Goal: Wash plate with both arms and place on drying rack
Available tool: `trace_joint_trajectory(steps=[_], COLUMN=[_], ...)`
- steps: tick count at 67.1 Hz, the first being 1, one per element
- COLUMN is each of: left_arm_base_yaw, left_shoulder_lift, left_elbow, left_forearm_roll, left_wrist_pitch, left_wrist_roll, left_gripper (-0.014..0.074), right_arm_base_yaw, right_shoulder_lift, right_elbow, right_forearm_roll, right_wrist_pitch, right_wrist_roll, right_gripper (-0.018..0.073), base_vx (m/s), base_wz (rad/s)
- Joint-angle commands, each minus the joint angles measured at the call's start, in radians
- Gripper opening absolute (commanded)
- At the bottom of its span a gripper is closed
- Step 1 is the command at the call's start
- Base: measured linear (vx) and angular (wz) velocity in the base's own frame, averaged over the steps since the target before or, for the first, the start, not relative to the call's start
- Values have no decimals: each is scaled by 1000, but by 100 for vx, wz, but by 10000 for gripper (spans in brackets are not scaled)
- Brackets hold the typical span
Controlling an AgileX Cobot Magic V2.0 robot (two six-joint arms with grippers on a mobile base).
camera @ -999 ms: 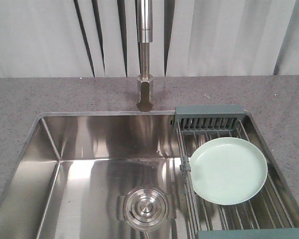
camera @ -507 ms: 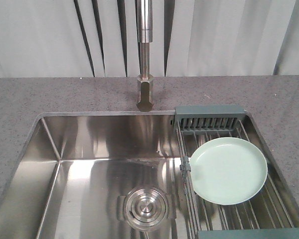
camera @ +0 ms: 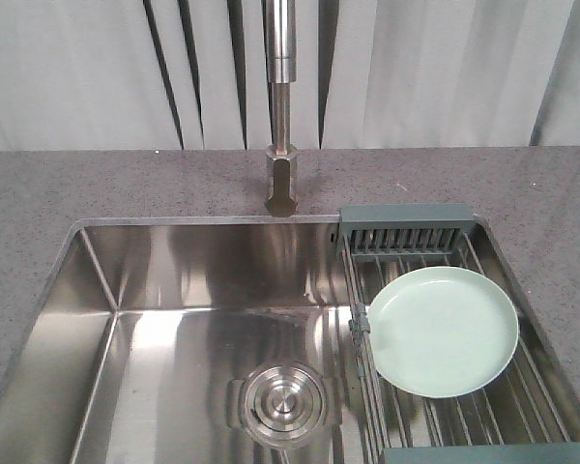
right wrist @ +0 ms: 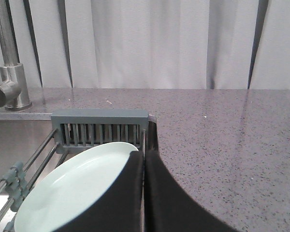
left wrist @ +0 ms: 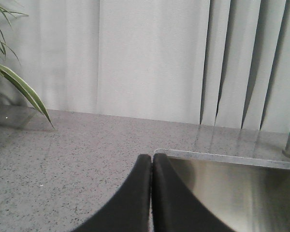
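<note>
Front view: plate (camera: 443, 332) lies flat on rack (camera: 406, 228) over sink (camera: 174, 290) – basin holds only the drain (camera: 280, 403). Both end effectors – left (left wrist: 151, 162), right (right wrist: 144, 157) – clenched, holding nothing.

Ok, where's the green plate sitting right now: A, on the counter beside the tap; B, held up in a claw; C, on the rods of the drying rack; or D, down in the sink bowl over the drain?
C: the plate lies on the metal rods of the drying rack at the right end of the sink, and both claws are shut on nothing.
</note>
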Motion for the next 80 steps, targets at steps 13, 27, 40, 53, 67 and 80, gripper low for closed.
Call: trace_joint_trajectory(steps=[13,27,40,53,67,80], left_arm_base_yaw=[0,0,0,0,0,0], left_shoulder_lift=[-15,-15,-15,-15,-15,-15], left_elbow=[-21,-21,-21,-21,-21,-21], left_forearm_roll=[-4,-4,-4,-4,-4,-4], left_wrist_pitch=[-77,-77,-77,-77,-77,-77], left_wrist_roll=[-8,-8,-8,-8,-8,-8], left_gripper=[-6,-6,-6,-6,-6,-6], right_arm_base_yaw=[-6,-6,-6,-6,-6,-6], right_shoulder_lift=[-3,-3,-3,-3,-3,-3], right_elbow=[2,2,2,3,3,3], right_forearm_roll=[-8,-9,-80,-105,-105,-109], right_wrist_pitch=[-88,-170,-172,-163,-133,-133], right_wrist_roll=[-16,-6,28,68,68,68], right_gripper=[-8,-8,-8,-8,-8,-8], base_vx=[0,0,0,0,0,0], base_wz=[0,0,0,0,0,0])
